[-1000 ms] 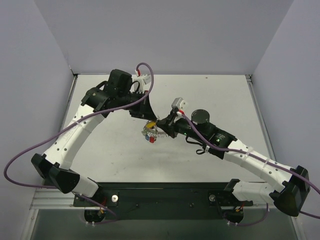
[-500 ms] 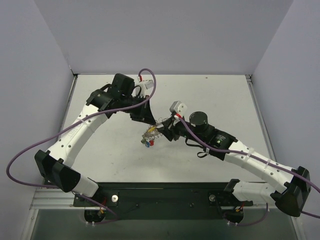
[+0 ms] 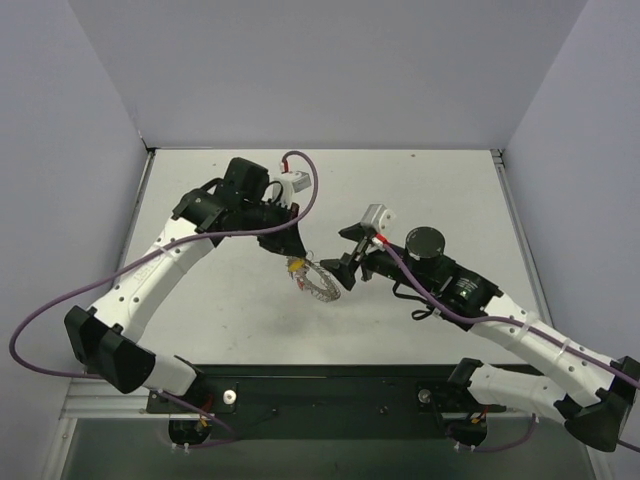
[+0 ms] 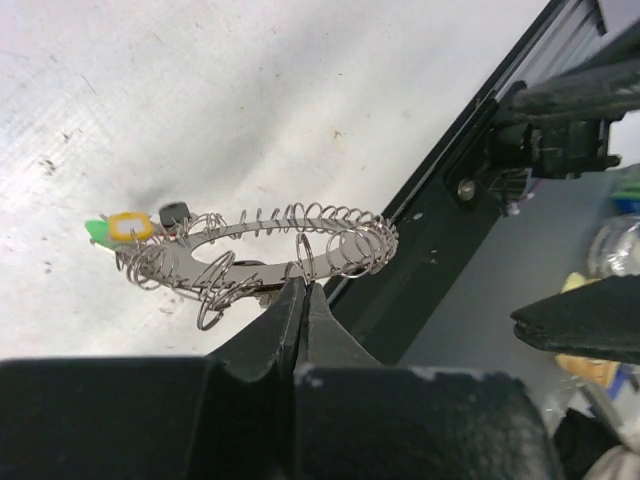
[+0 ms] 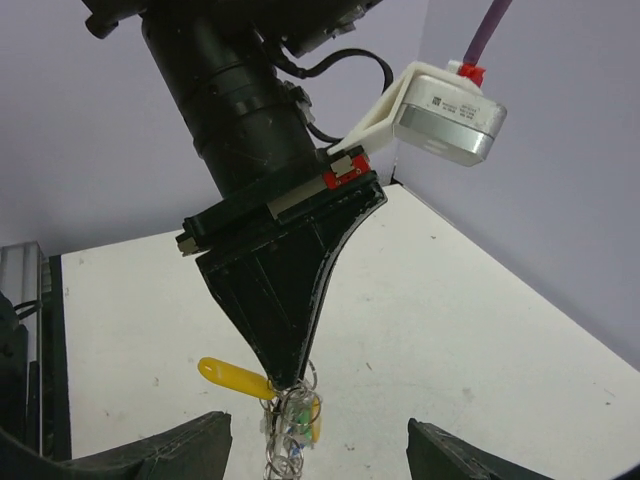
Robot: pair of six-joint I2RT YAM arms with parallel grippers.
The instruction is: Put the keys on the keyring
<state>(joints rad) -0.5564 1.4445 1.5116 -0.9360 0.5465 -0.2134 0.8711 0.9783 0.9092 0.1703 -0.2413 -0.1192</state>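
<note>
Since last look: right gripper [image 3: 343, 262] drawn back from the keyring [image 4: 350, 245], jaws spread, nothing held. Ring kept pinched by left gripper [image 4: 302, 290]; yellow key [image 4: 130, 226] seemingly threaded.

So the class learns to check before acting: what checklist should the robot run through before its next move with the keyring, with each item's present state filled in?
1. Left gripper shut on the keyring: ok.
2. Keyring hanging below that grip, as the right wrist view shows: ok.
3. Right gripper open and holding nothing: ok.
4. Yellow key and green key sitting at the ring's end: ok.
5. Every key threaded on: cannot tell, the coils hide the rest.
6. Right gripper clear of the ring: cannot tell, the top view shows them very close.
</note>
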